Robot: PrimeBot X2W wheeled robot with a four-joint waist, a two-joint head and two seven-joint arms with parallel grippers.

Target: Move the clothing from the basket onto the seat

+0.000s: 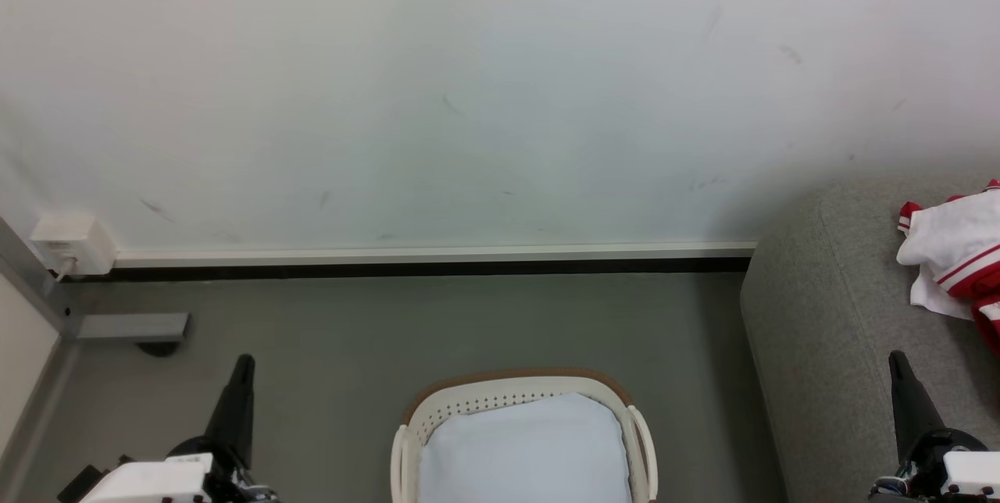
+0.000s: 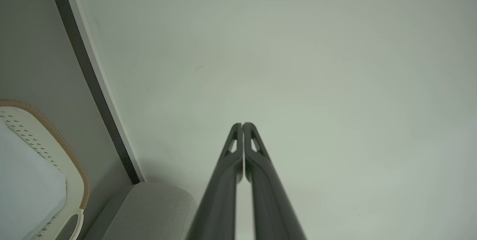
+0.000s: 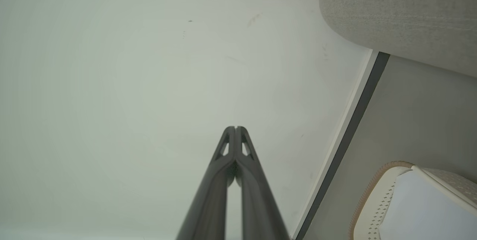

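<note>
The red-and-white clothing (image 1: 959, 257) lies bunched on the grey seat (image 1: 828, 315) at the right edge of the head view. The cream basket (image 1: 516, 392) with its brown rim stands on the floor at bottom centre, and only a pale white-blue liner (image 1: 525, 448) shows inside it. My left gripper (image 1: 244, 366) (image 2: 242, 124) hangs shut and empty left of the basket, pointing at the wall. My right gripper (image 1: 897, 362) (image 3: 235, 128) is shut and empty too, over the seat's near part. The basket (image 2: 56, 147) (image 3: 376, 195) and the seat (image 2: 156, 210) (image 3: 402, 20) edge into both wrist views.
A pale wall (image 1: 469, 97) with a white and black skirting (image 1: 430, 261) runs behind the grey floor (image 1: 351, 331). A white socket box (image 1: 70, 241) and a grey metal foot (image 1: 129, 326) sit at the left.
</note>
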